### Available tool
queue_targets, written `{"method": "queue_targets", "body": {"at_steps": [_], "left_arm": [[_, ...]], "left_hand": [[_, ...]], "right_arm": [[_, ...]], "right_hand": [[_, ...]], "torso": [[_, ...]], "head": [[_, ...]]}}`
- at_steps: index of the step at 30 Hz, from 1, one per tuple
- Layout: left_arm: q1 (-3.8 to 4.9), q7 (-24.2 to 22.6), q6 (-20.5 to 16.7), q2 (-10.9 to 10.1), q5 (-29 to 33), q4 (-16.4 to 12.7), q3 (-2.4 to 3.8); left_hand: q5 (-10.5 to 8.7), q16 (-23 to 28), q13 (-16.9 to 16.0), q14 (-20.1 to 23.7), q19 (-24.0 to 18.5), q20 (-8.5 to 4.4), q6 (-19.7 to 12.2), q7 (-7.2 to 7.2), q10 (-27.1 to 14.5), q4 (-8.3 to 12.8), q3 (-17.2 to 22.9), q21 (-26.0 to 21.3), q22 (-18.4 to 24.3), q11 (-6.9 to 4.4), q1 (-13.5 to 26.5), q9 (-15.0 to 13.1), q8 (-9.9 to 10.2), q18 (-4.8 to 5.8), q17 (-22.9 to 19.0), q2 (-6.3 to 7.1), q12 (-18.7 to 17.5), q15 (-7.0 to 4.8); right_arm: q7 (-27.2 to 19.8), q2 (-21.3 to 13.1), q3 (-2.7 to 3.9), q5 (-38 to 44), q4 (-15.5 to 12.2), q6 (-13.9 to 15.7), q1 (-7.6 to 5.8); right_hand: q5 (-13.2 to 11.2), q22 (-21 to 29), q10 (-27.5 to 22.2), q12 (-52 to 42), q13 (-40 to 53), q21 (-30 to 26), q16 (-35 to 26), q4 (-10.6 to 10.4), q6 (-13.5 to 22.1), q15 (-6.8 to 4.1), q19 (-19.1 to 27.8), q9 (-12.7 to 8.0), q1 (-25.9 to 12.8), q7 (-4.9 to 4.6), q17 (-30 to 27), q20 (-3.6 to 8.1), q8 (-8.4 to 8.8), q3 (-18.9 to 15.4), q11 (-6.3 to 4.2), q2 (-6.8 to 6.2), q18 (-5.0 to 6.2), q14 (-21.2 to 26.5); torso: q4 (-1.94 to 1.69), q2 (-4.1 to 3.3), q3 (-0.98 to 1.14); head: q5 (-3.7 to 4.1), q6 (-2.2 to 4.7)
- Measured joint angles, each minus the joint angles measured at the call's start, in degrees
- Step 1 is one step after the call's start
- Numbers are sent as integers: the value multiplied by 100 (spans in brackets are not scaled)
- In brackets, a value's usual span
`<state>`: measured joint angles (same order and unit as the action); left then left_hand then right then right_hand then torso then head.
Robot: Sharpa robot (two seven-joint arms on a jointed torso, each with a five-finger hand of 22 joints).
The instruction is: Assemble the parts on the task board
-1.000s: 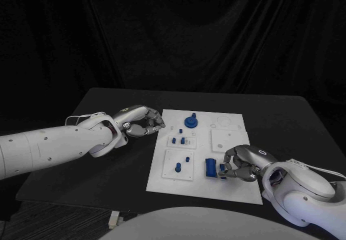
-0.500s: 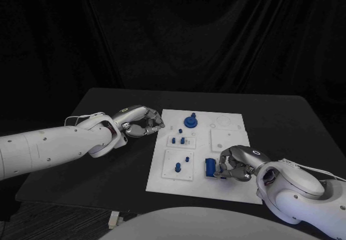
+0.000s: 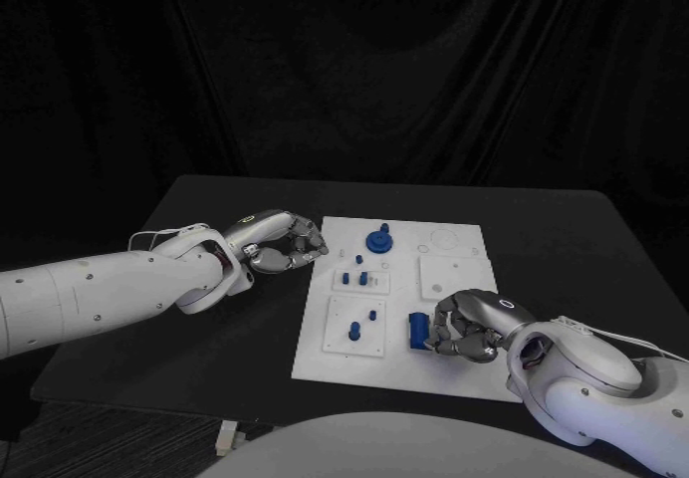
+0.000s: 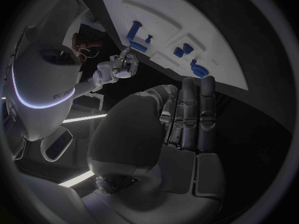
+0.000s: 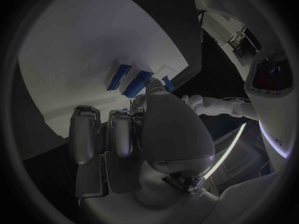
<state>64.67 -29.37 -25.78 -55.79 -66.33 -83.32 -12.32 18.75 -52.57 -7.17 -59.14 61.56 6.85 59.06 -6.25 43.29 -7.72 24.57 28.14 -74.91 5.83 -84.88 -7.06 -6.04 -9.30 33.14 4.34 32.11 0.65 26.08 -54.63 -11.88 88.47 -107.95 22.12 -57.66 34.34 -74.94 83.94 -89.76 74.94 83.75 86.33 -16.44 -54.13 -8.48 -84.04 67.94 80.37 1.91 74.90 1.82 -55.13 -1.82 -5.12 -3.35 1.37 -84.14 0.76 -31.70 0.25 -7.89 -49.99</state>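
While the left hand (image 3: 282, 242) is kept curled and empty beside the task board (image 3: 328, 361), the blue block (image 3: 418, 331) near its front edge is touched by the right hand (image 3: 467, 326), whose grip cannot be told, so a firm hold seems needed next.
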Motion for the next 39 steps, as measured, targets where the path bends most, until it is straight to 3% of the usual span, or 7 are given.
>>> {"method": "queue_targets", "body": {"at_steps": [5, 7, 11, 16, 19, 23, 39], "left_arm": [[0, -1, 2, 2, 0, 2, 0], [-1, -2, 3, 3, 0, 2, 0], [-1, -2, 4, 3, 0, 4, 0], [-1, -3, 6, 3, 0, 5, 0], [-1, -3, 7, 3, 0, 6, 0], [-1, -4, 7, 3, 0, 6, 0], [-2, -8, 12, 11, 0, 10, 0]], "left_hand": [[0, 0, 1, 7, 0, 0, 0, 0, 0, -4, 4, 0, 0, 0, 0, -1, 0, 0, 0, 0, 0, 7], [0, 0, 1, 7, 0, 0, 0, 0, 0, -3, 3, 0, 0, 0, 0, -4, 0, 0, 0, 0, 0, 7], [0, 0, 1, 7, 0, 0, 0, 0, 0, -3, 3, 0, 0, 0, 0, -5, 0, 0, 0, 0, 0, 7], [0, 0, 0, 7, 0, 0, 0, 0, 0, -3, 3, 0, 0, 0, 0, -5, 0, 0, -5, 0, 0, 7], [0, 0, 0, 7, 0, 0, 0, 0, 0, -3, 3, 0, 0, 0, 0, -5, 0, 0, -5, 0, 0, 7], [0, 0, 0, 7, 0, 0, 0, 0, 0, -3, 3, 0, 0, 0, 0, -4, 0, 0, -5, 0, 0, 7], [0, 0, 0, 7, 0, 0, 0, 0, 0, -3, 3, 0, 1, 0, 0, -3, 0, 0, -4, 0, 0, 7]], "right_arm": [[-41, -4, 4, 2, 11, 33, 0], [-62, -4, 4, 3, 11, 41, 0], [-105, -6, 4, 5, 0, 41, 0], [-168, -8, 4, 13, -19, 37, 0], [-192, -3, 4, 23, -21, 27, 0], [-201, 10, 4, 33, -16, 14, 0], [-160, 115, 4, 107, 61, -74, 46]], "right_hand": [[698, 0, 0, 0, 0, 0, 0, -9, -42, 0, 0, 5, -13, 1, 0, 0, 6, 246, 0, -141, 0, 0], [742, 0, 0, 0, 0, 0, 0, -8, -54, 0, 0, -2, -83, 11, 0, 0, 6, 287, 0, -212, 0, 0], [41, 1, 0, 0, 0, 0, 0, 7, -101, 0, 0, 14, -222, 44, 0, 0, 5, 303, 0, -316, 0, 0], [248, 1, 0, 0, 0, 0, 0, 23, -134, 0, 0, 109, -235, 10, 0, 0, -84, 397, 0, -321, 0, 0], [-959, 1, -1, 0, -1, 0, 0, 23, -208, 0, 0, 206, -204, 0, 0, 0, -217, 397, 0, -352, -1, 0], [-1369, 1, 0, 0, -1, 0, 0, 7, -209, 0, 0, 246, -204, -1, 0, 0, -250, 381, 0, -352, 0, 0], [-1509, 2, -1, -1, -1, 1, 0, 162, -265, 0, 0, 347, 100, -1, 0, 0, -350, 470, 0, -257, 0, 0]], "torso": [[-3, 2, 0], [-3, 2, 0], [0, 2, 0], [3, 1, 0], [3, 1, 0], [3, 1, 0], [1, 0, 0]], "head": [[1, 0], [1, 0], [-10, 0], [-19, 0], [-21, 0], [-15, 0], [-27, 0]]}}
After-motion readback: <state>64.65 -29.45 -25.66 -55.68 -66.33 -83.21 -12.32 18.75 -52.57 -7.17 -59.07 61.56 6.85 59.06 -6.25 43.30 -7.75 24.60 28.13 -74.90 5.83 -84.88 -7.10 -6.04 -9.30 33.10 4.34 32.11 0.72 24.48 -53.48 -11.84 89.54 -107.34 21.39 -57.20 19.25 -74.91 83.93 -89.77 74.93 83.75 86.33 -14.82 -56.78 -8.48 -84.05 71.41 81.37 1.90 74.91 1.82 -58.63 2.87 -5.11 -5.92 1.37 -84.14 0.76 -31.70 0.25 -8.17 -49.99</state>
